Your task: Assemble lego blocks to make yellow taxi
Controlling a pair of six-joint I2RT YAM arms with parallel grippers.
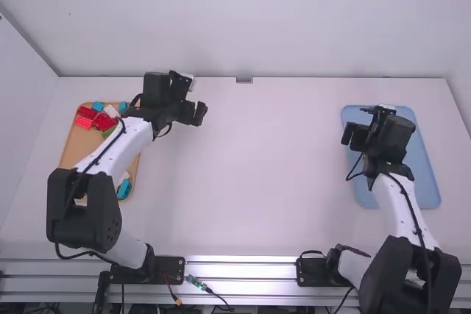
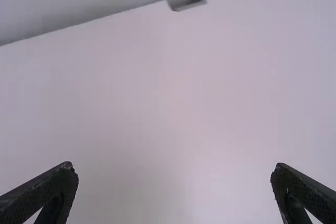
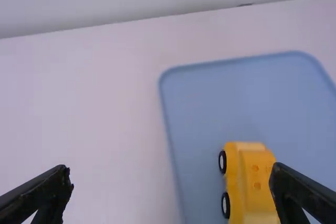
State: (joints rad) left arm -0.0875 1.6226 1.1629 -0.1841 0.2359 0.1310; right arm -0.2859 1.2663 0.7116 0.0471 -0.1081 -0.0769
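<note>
While left hand (image 1: 194, 113) and right hand (image 1: 352, 136) gape open, the yellow taxi (image 3: 254, 174) lies partly behind one right finger (image 3: 300, 191).

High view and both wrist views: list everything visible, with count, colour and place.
Table: one, white, beneath both arms
Tan tray: one, tan, table's left side
Red blocks: at least three, red, tan tray's far end
Blue blocks: at least three, blue, both tray ends
White blocks: count unclear, white, tan tray
Green block: at least one, green, tan tray
Blue tray: one, blue, table's right side
Toy car: one, yellow, on blue tray
Arms: two, white and black, left and right
Left gripper: black, open, above table
Right gripper: black, open, by blue tray
</note>
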